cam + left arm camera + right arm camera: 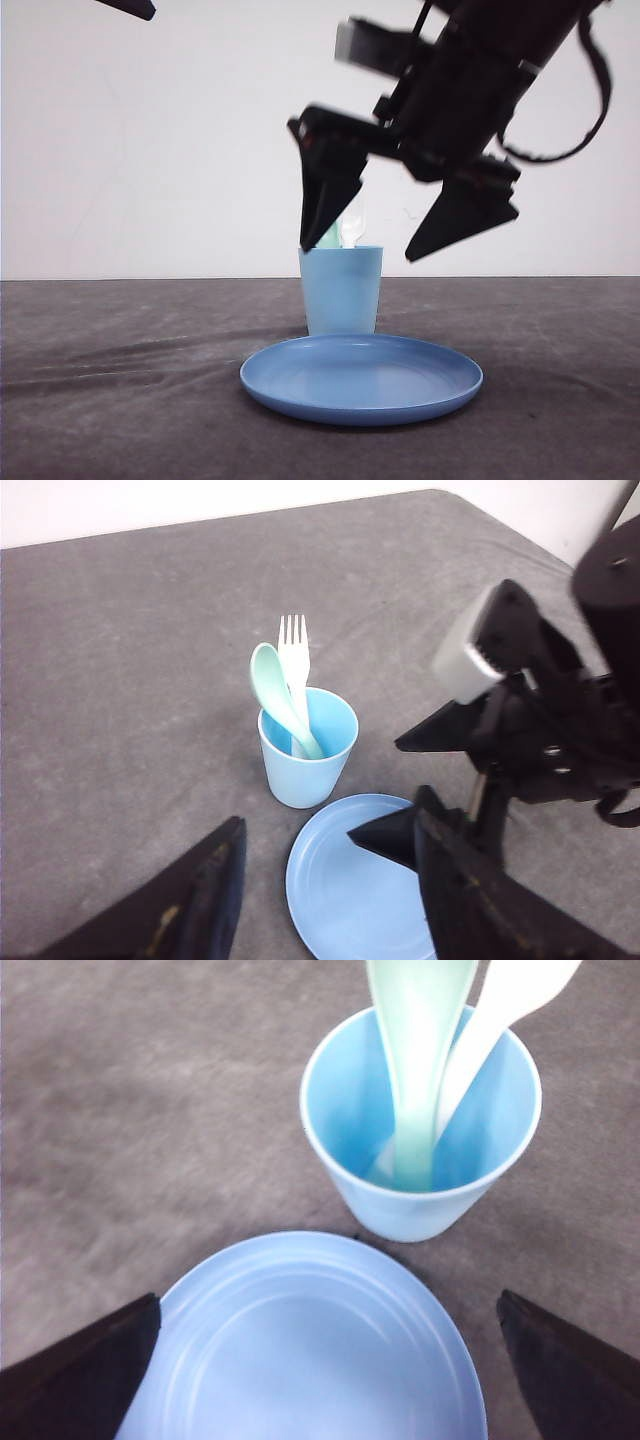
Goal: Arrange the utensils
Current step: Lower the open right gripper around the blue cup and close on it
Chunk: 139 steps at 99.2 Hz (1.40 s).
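The utensils stand upright together in a light blue cup (340,290): a mint-green spoon (275,695) and a white fork (294,655). In the right wrist view the spoon (418,1060) and fork (500,1005) lean on the cup's (420,1210) rim. My right gripper (367,245) hangs open just above the cup and plate, holding nothing, its fingers (85,1375) spread wide over the plate. My left gripper (329,817) is open too, higher up and empty, looking down on the cup (305,765) and on the right gripper (375,790).
A round blue plate (360,380) lies on the dark grey table (120,380), in front of the cup and touching or nearly touching it. The same plate (310,1350) lies under the right gripper. A white wall stands behind the table.
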Each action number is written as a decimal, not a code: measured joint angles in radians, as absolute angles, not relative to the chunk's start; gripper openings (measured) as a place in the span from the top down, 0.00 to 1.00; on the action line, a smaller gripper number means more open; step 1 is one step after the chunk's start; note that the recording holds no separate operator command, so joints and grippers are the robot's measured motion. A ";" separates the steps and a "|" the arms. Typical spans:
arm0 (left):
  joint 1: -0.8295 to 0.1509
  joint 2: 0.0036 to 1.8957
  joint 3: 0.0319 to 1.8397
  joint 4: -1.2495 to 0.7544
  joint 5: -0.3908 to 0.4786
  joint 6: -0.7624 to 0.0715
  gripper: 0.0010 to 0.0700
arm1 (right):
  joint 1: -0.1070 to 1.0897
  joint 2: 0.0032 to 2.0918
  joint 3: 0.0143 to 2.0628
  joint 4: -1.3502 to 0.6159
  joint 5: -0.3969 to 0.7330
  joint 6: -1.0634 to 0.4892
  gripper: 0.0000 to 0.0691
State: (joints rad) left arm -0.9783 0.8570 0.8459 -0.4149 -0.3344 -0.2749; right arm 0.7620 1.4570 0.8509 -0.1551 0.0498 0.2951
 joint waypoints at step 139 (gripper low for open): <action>-0.978 0.857 0.846 -0.416 -0.334 -0.273 0.55 | 0.710 1.711 0.851 0.123 0.049 0.376 0.02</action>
State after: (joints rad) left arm -0.9783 0.8570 0.8459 -0.4156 -0.3344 -0.2733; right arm 0.7097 1.7115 0.8509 0.1226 0.0490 0.3756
